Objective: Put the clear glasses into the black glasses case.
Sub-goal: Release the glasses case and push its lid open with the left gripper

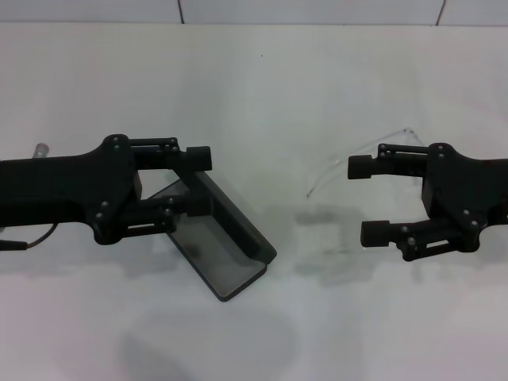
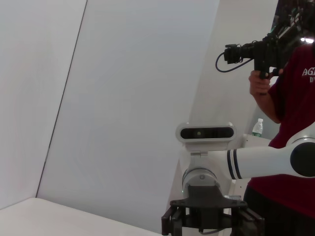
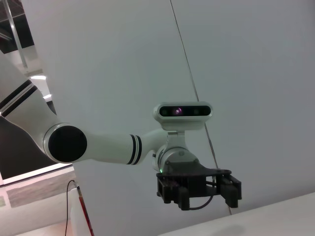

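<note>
In the head view the black glasses case (image 1: 230, 266) lies open left of the table's middle, its lid (image 1: 238, 222) raised at a slant. My left gripper (image 1: 198, 182) hovers open over the case's far end, with the top of the lid between its spread fingers and no contact that I can make out. The clear glasses (image 1: 327, 170) lie on the table to the right, a thin transparent arc partly hidden behind my right gripper (image 1: 367, 200). That gripper is open and holds nothing, its upper finger (image 1: 361, 167) over the glasses' near part.
A small grey cylinder (image 1: 40, 148) and a thin cable (image 1: 28, 238) lie by the left arm. The white table's back edge (image 1: 262, 24) meets a wall. A person in a red shirt (image 2: 290, 98) holding a camera stands behind the robot in the left wrist view.
</note>
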You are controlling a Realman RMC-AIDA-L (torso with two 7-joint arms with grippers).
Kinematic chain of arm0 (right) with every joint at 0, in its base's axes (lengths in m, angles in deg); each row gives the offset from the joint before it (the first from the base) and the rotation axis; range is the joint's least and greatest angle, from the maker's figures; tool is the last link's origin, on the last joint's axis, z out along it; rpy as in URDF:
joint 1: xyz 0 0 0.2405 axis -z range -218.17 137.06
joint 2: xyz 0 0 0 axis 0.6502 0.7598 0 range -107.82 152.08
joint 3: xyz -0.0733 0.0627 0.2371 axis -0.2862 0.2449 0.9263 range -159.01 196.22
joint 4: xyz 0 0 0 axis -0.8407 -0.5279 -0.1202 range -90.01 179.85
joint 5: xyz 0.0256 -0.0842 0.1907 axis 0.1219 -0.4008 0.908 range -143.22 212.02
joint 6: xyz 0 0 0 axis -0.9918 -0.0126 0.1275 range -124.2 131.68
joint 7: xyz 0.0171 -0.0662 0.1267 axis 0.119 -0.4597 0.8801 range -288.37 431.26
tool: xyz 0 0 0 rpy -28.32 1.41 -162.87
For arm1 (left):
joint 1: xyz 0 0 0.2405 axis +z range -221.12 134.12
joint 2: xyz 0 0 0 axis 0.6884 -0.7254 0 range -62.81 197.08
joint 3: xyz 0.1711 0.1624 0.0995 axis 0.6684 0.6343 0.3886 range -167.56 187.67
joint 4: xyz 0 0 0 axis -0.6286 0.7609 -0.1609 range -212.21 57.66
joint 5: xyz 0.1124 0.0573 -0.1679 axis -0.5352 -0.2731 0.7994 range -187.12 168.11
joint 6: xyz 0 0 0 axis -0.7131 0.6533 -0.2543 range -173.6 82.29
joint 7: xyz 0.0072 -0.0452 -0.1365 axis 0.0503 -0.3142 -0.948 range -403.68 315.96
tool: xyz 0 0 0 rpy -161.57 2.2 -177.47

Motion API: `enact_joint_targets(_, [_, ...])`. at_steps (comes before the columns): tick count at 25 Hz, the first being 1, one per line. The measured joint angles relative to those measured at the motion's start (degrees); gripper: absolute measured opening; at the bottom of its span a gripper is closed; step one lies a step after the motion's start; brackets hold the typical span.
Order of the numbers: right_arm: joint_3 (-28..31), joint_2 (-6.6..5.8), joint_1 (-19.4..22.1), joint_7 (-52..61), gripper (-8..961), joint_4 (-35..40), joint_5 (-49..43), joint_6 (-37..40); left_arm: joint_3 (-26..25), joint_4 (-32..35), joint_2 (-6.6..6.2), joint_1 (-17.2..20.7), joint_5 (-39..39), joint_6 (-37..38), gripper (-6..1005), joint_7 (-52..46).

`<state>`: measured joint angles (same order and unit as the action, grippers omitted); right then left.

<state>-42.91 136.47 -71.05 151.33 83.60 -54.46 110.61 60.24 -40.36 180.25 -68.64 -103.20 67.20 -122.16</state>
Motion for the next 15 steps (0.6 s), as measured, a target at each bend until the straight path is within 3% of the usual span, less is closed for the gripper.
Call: enact_joint_targets(15, [0.31,-0.3,0.0,0.02,872,0.0,0.0,-0.6,-0.38,1.24,0.0,-0.26,0.37,-0.01,569,-0.07])
